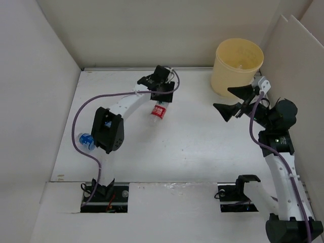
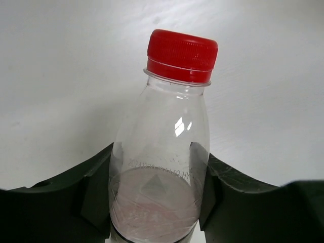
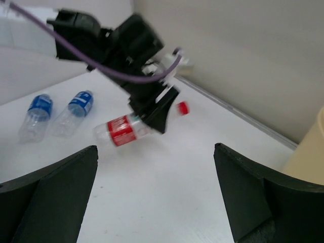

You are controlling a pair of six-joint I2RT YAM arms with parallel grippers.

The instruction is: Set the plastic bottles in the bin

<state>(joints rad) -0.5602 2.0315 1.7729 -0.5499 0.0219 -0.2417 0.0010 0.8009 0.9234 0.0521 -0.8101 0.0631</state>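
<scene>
My left gripper (image 1: 161, 97) is shut on the red-label bottle (image 1: 158, 111) at the back middle of the table. In the left wrist view the jaws press both sides of the clear body (image 2: 162, 152), below the red cap (image 2: 183, 54). The right wrist view shows this bottle (image 3: 121, 130) tilted in the left gripper (image 3: 154, 109), cap end up. My right gripper (image 1: 230, 103) is open and empty beside the pale yellow bin (image 1: 239, 66). Two blue-label bottles (image 3: 38, 114) (image 3: 76, 107) lie on the table at the left. One of them (image 1: 85, 140) shows beside the left arm.
White walls close in the table at the back, left and right. The left arm's elbow (image 1: 107, 129) hangs over the left side of the table and hides part of it. The bin's edge (image 3: 311, 152) shows at the right of the right wrist view.
</scene>
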